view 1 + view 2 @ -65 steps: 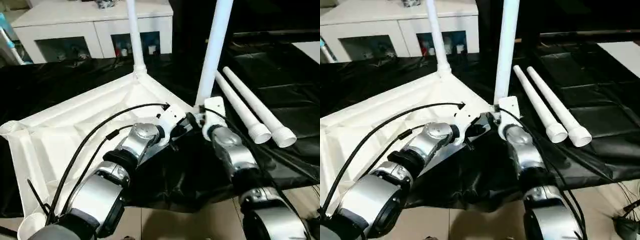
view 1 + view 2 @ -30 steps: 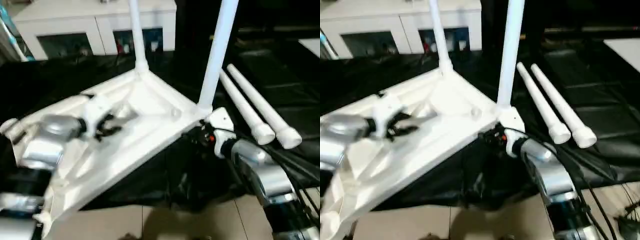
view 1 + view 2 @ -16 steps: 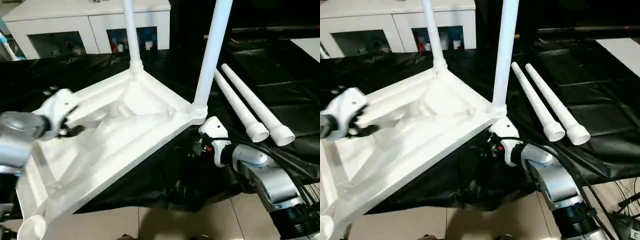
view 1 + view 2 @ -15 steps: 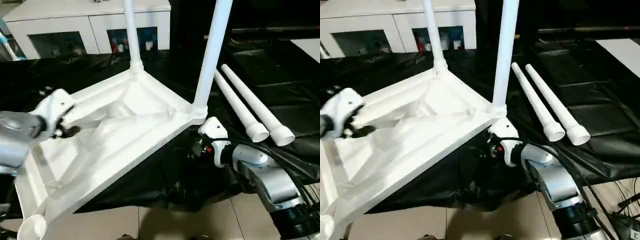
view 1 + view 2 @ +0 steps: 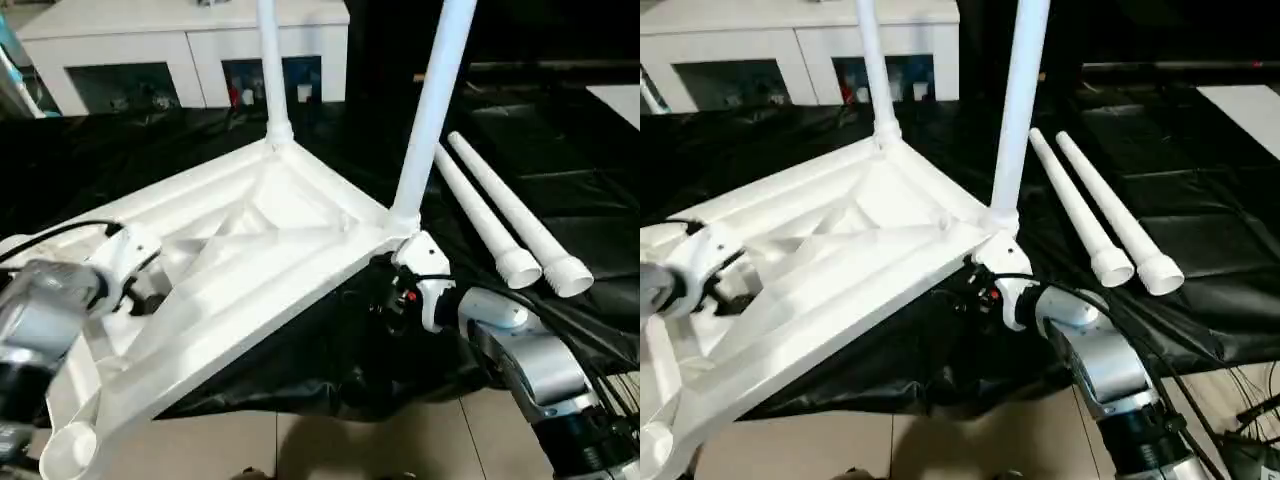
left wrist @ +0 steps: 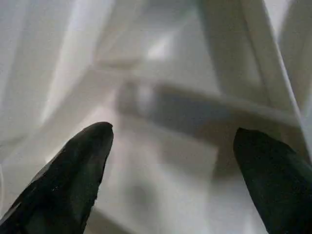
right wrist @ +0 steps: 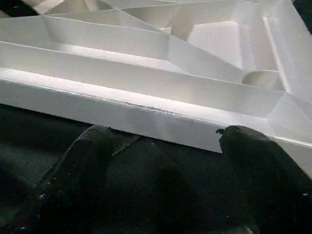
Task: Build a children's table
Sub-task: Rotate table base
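Left eye view has the children's table top (image 5: pixel 250 260) lying upside down on the black-covered table (image 5: pixel 560 200), its ribbed underside facing up and its near left corner hanging out past the table's near edge, over the tiled floor (image 5: pixel 330 450). Two white legs stand upright in its corner sockets: the far leg (image 5: pixel 270 70) at the far corner and the right leg (image 5: pixel 435 100) at the right corner. An empty round socket (image 5: pixel 68 448) shows at the near left corner. Two loose legs (image 5: pixel 505 215) lie side by side on the black cover to the right of the top, a narrow gap between their shafts, wide ends toward the near side.

The left hand (image 6: pixel 170 141) hovers over the left part of the ribbed underside, its two black fingers (image 6: pixel 73 180) spread wide apart with only white plastic between them, clamped on nothing. The right hand (image 7: pixel 161 141) sits just below the right corner, beside the top's near edge, fingers (image 7: pixel 78 170) also well apart and holding nothing; the rim runs across just beyond their tips.

Beyond the table, at the far left, stands a white cabinet (image 5: pixel 190 50) with glass doors.
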`<state>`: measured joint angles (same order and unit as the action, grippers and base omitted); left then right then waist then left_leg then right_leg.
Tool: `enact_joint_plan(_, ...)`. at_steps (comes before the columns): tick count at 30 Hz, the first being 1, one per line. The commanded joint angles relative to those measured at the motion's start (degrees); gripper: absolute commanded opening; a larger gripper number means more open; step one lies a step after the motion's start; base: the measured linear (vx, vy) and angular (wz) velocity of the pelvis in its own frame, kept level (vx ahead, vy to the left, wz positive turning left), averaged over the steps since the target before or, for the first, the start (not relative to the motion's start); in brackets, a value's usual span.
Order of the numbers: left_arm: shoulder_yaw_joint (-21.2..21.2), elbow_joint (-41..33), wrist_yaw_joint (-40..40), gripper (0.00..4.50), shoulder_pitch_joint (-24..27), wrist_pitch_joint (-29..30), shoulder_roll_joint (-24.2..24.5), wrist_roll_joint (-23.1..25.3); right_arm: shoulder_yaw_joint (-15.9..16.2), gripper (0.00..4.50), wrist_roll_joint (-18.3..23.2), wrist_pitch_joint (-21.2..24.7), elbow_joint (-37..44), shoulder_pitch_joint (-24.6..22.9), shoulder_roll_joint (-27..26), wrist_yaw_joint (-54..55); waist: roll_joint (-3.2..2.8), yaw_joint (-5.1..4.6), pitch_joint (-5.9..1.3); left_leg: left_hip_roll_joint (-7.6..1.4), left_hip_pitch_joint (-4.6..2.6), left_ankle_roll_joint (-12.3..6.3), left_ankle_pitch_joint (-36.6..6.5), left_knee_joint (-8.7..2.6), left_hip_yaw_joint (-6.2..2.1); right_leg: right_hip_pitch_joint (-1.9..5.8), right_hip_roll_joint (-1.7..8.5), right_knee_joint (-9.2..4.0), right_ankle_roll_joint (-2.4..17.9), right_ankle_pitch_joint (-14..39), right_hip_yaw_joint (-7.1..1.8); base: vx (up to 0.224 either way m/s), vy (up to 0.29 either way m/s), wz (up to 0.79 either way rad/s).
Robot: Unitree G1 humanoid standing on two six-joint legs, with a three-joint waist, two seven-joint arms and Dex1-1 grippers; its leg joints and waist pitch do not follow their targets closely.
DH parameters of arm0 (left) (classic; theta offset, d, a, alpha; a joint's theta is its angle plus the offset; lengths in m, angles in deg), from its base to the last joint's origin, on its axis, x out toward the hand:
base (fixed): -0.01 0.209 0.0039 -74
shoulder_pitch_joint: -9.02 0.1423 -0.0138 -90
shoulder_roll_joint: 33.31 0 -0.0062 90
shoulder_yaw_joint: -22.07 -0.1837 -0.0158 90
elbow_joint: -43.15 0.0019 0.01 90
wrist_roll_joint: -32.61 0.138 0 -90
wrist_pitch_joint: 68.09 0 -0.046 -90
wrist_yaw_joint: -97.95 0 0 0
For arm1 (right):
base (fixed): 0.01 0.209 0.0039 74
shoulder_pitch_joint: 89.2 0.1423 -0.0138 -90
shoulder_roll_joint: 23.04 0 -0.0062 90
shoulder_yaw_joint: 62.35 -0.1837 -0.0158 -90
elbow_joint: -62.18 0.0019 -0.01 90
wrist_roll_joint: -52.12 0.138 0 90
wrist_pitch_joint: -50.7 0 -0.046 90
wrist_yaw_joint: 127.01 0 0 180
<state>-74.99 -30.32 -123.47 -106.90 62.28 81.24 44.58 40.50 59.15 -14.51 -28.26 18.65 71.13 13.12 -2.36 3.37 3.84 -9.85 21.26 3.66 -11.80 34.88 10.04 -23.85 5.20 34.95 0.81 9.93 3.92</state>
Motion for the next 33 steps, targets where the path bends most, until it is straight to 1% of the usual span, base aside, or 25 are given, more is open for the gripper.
enact_joint_plan(1,0.7,2.2,2.0,4.45,-1.8,-1.8,-0.8,-0.3,-0.3,3.89,-0.3,-0.2,-0.1,0.4,-0.2,0.3,-0.25,-0.08,-3.76,-2.53,-0.34,-2.70,-9.1,-4.68,-1.21,3.28,2.99,-3.70,13.1,9.6,-2.76,0.000,0.000,0.00)
enact_joint_plan(2,1.8,5.8,4.1,4.45,-4.2,-3.7,-3.5,-1.3,-0.5,3.89,-0.5,-0.4,-0.4,0.6,-0.4,0.6,-0.27,-0.09,-3.81,-2.27,-0.45,-2.99,-8.7,-4.45,-1.02,3.07,2.75,-3.78,13.3,8.8,-2.70,0.000,0.000,0.00)
enact_joint_plan(5,2.2,8.1,5.5,4.45,-5.8,-5.0,-5.1,-1.5,-0.6,3.89,-0.7,-0.7,-0.7,0.8,-0.6,1.1,-0.31,0.36,-3.91,-2.44,-0.87,-3.07,-9.2,-4.33,-0.87,2.87,2.89,-3.90,13.9,8.7,-2.79,0.000,0.000,0.00)
enact_joint_plan(6,3.1,10.3,6.6,4.45,-7.6,-6.1,-7.3,-2.6,-0.8,3.89,-0.8,-0.9,-1.1,1.0,-0.8,1.8,-0.33,0.34,-3.75,-2.43,-0.57,-3.07,-9.3,-4.47,-0.90,2.97,2.81,-4.00,13.8,9.2,-2.73,0.000,0.000,0.00)
enact_joint_plan(7,3.5,11.1,7.1,4.45,-8.4,-6.5,-8.3,-3.2,-0.9,3.89,-0.9,-0.9,-1.2,1.1,-0.8,2.2,-0.54,0.52,-3.82,-2.50,-0.75,-2.80,-9.6,-4.46,-0.95,2.95,2.91,-3.98,13.7,9.7,-2.71,0.000,0.000,0.00)
enact_joint_plan(8,3.6,11.5,7.4,4.45,-8.7,-6.8,-8.7,-3.4,-1.0,3.89,-1.0,-0.9,-1.3,1.2,-0.9,2.3,-0.48,0.58,-3.84,-2.51,-0.85,-2.67,-9.9,-4.44,-0.92,2.87,2.88,-4.10,13.6,10.0,-2.74,0.000,0.000,0.00)
enact_joint_plan(10,4.2,13.1,8.6,4.45,-10.0,-7.8,-10.4,-4.3,-1.2,3.89,-1.0,-1.0,-1.5,1.3,-1.0,2.8,-0.35,0.93,-3.93,-2.64,-0.56,-2.38,-9.5,-4.53,-1.08,3.16,3.02,-3.83,13.3,9.5,-2.77,0.000,0.000,0.00)
enact_joint_plan(11,5.0,14.7,9.7,4.45,-11.5,-8.7,-12.5,-5.4,-1.4,3.89,-1.2,-1.3,-1.8,1.5,-1.1,3.3,-0.45,1.06,-3.94,-2.57,-0.56,-2.41,-9.2,-4.46,-1.02,3.08,2.92,-3.87,13.2,8.9,-2.74,0.000,0.000,0.00)
enact_joint_plan(13,5.5,15.6,10.2,4.45,-12.3,-9.2,-13.5,-6.0,-1.5,3.89,-1.3,-1.4,-1.9,1.5,-1.2,3.5,-0.32,1.44,-4.14,-2.61,-0.66,-2.48,-8.6,-4.32,-1.04,3.16,3.09,-3.72,13.3,8.1,-2.73,0.000,0.000,0.00)
enact_joint_plan(14,5.5,16.6,10.6,4.45,-13.0,-10.0,-14.1,-5.9,-1.6,3.89,-1.5,-1.6,-2.1,1.6,-1.3,3.7,-0.24,1.45,-4.12,-2.53,-0.40,-2.73,-7.7,-4.29,-1.06,3.29,3.10,-3.62,13.4,7.2,-2.71,0.000,0.000,0.00)
enact_joint_plan(17,6.1,20.4,13.4,4.45,-16.0,-13.7,-16.6,-5.9,-1.8,3.89,-1.7,-1.9,-2.8,1.9,-1.6,4.5,0.02,1.50,-4.25,-2.41,-0.30,-3.34,-7.1,-4.18,-1.02,3.39,2.99,-3.66,13.1,6.5,-2.61,0.000,0.000,0.00)
enact_joint_plan(18,6.5,21.3,14.4,4.45,-16.8,-14.6,-17.3,-6.3,-1.7,3.89,-1.8,-2.0,-3.0,2.1,-1.7,4.7,0.07,1.57,-4.27,-2.44,-0.21,-3.47,-6.9,-4.14,-1.06,3.52,3.15,-3.71,13.1,6.7,-2.59,0.000,0.000,0.00)
enact_joint_plan(19,6.5,21.4,14.5,4.45,-16.8,-14.8,-17.4,-6.4,-1.7,3.89,-1.8,-2.1,-3.1,2.1,-1.7,4.7,0.06,1.61,-4.32,-2.48,-0.29,-3.51,-6.7,-4.12,-1.06,3.48,3.15,-3.65,13.1,6.5,-2.60,0.000,0.000,0.00)
enact_joint_plan(20,6.6,22.4,15.6,4.45,-17.6,-16.6,-18.1,-6.5,-1.7,3.89,-2.0,-2.3,-3.4,2.2,-1.8,5.0,0.16,1.59,-4.32,-2.49,-0.03,-3.79,-6.2,-4.07,-1.13,3.60,3.22,-3.54,13.2,6.1,-2.56,0.000,0.000,0.00)
enact_joint_plan(22,6.6,23.4,16.7,4.45,-18.4,-17.7,-18.8,-6.5,-1.6,3.89,-2.0,-2.4,-3.6,2.4,-1.9,5.2,0.12,1.49,-4.45,-2.52,-0.04,-4.08,-5.5,-3.99,-1.16,3.66,3.20,-3.38,13.3,5.3,-2.51,0.000,0.000,0.00)
enact_joint_plan(24,6.3,24.1,18.0,4.45,-19.0,-19.1,-19.0,-5.8,-1.6,3.89,-2.2,-2.6,-3.8,2.6,-2.1,5.3,0.28,1.30,-4.47,-2.42,0.27,-4.84,-4.2,-3.84,-1.14,3.79,3.15,-3.22,13.4,3.7,-2.47,0.000,0.000,0.00)
enact_joint_plan(25,6.3,24.0,18.7,4.45,-19.2,-20.2,-18.9,-5.5,-1.6,3.89,-2.2,-2.7,-3.8,2.7,-2.1,5.4,0.29,1.28,-4.55,-2.39,0.33,-4.91,-3.8,-3.82,-1.18,3.95,3.18,-3.12,13.4,3.3,-2.44,0.000,0.000,0.00)
enact_joint_plan(26,6.3,24.0,18.7,4.45,-19.2,-20.2,-18.9,-5.5,-1.6,3.89,-2.2,-2.7,-3.8,2.7,-2.1,5.4,0.30,1.16,-4.72,-2.37,0.34,-5.25,-2.8,-3.67,-1.18,3.90,3.13,-2.92,13.5,1.8,-2.43,0.000,0.000,0.00)
enact_joint_plan(27,5.9,23.6,18.5,4.45,-19.2,-20.7,-18.3,-5.1,-1.7,3.89,-2.1,-2.8,-3.8,2.7,-2.1,5.5,0.25,1.01,-4.74,-2.32,0.38,-5.77,-2.2,-3.56,-1.13,3.85,3.08,-2.84,14.0,0.6,-2.41,0.000,0.000,0.00)
enact_joint_plan(28,5.0,21.6,15.2,4.45,-18.5,-22.9,-17.0,-5.2,-1.8,3.89,-2.0,-3.0,-3.8,2.6,-2.0,5.5,0.34,0.90,-4.69,-2.32,0.42,-6.04,-2.2,-3.58,-1.12,3.86,3.07,-2.87,14.1,0.4,-2.39,0.000,0.000,0.00)
enact_joint_plan(29,4.2,17.6,9.9,4.45,-17.2,-23.9,-15.6,-6.4,-1.9,3.89,-1.8,-3.1,-3.9,2.6,-1.9,5.5,0.22,0.86,-4.76,-2.41,0.35,-6.43,-2.2,-3.60,-1.16,3.80,3.16,-2.84,14.4,0.5,-2.39,0.000,0.000,0.00)
enact_joint_plan(30,4.1,17.3,9.4,4.45,-17.1,-23.9,-15.5,-6.6,-1.9,3.89,-1.8,-3.1,-3.9,2.6,-1.8,5.5,0.23,0.74,-4.76,-2.73,0.39,-6.39,-2.1,-3.72,-1.26,3.83,3.36,-2.62,14.9,0.4,-2.41,0.000,0.000,0.00)
enact_joint_plan(31,3.9,15.4,6.9,4.45,-16.5,-24.0,-15.0,-7.4,-2.0,3.89,-1.8,-3.1,-3.9,2.5,-1.8,5.5,0.18,0.54,-4.65,-2.69,0.32,-6.37,-2.4,-3.70,-1.11,3.64,3.17,-2.71,15.2,0.6,-2.40,0.000,0.000,0.00)
enact_joint_plan(32,3.6,11.8,2.3,4.45,-15.4,-22.8,-14.0,-9.5,-2.1,3.89,-1.7,-3.2,-4.0,2.6,-1.7,5.4,0.09,0.40,-4.56,-2.72,0.15,-6.14,-3.3,-3.73,-1.02,3.53,3.12,-2.77,15.5,1.2,-2.42,0.000,0.000,0.00)
enact_joint_plan(33,3.7,9.3,-0.4,4.45,-14.7,-21.0,-13.1,-11.0,-2.1,3.89,-1.7,-3.3,-4.2,2.6,-1.6,5.3,0.05,0.59,-4.52,-3.03,0.07,-5.59,-4.1,-3.96,-1.10,3.61,3.53,-2.69,16.0,2.4,-2.50,0.000,0.000,0.00)
